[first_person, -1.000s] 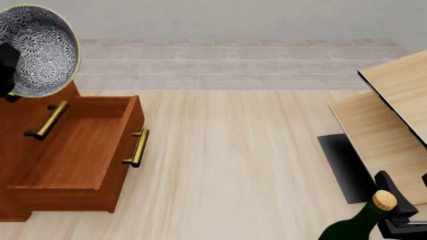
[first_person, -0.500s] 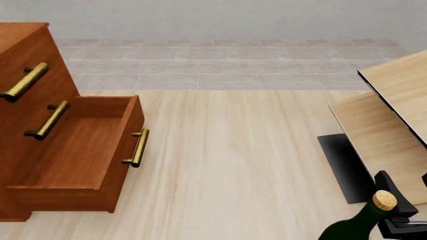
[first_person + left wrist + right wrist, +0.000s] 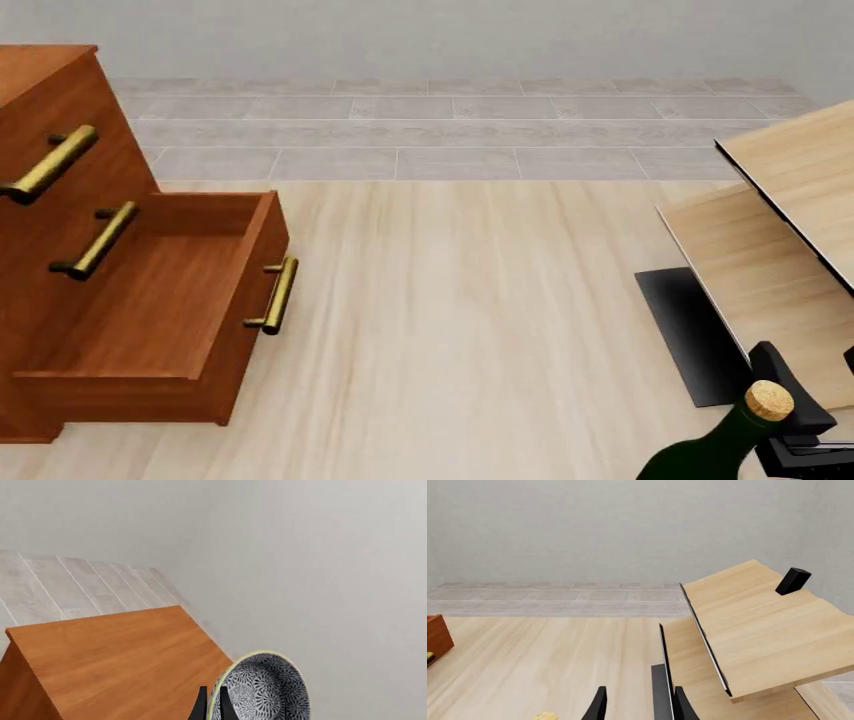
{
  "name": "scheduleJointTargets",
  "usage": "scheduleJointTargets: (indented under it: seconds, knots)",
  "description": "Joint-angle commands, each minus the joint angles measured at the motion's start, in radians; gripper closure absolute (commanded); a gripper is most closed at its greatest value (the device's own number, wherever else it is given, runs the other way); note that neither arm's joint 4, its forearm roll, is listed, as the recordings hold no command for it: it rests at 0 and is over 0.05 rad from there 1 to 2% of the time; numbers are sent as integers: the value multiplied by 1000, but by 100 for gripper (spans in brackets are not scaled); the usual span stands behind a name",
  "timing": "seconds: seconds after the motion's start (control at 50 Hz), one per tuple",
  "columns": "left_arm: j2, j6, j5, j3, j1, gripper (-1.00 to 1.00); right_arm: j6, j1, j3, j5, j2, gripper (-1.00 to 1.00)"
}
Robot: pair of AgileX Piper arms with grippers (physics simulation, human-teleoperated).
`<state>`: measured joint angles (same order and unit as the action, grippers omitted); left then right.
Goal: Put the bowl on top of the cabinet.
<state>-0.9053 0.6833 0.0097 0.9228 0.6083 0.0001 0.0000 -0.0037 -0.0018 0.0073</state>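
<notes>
the carry is nearly over and the set-down is next. in the left wrist view the left gripper [image 3: 211, 707] pinches the rim of the bowl [image 3: 263, 687] between narrow fingers. the bowl hangs tipped on edge with its patterned inside facing out, over the far corner of the cabinet [image 3: 113, 655], whose flat top lies bare toward ten o'clock.

the next move, as i judge it, calls for levelling the bowl and lowering it onto that top before letting go, kept clear of the edge.

the right gripper [image 3: 638, 705] idles with fingers apart beside the pale wood shelf unit [image 3: 760, 630]; a corked green bottle [image 3: 727, 440] stands near it.

against a second ago, the bowl and left arm have left the front view at ten o'clock; half a second ago they were already gone.
</notes>
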Motion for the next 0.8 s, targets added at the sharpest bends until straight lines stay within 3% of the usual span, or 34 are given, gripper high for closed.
scheduleJointTargets:
  seconds: [0.02, 0.18, 0.48, 0.8]
  knots:
    - [-59, 25, 43, 71, 44, 100, 0, 0, -1, 0, 0, -100]
    - [-96, 18, 50, 93, 60, 100, 0, 0, -1, 0, 0, -100]
    - [-123, -35, 111, 87, 3, 100, 0, 0, -1, 0, 0, -100]
    - [-134, -13, 109, 67, 7, 100, 0, 0, -1, 0, 0, -100]
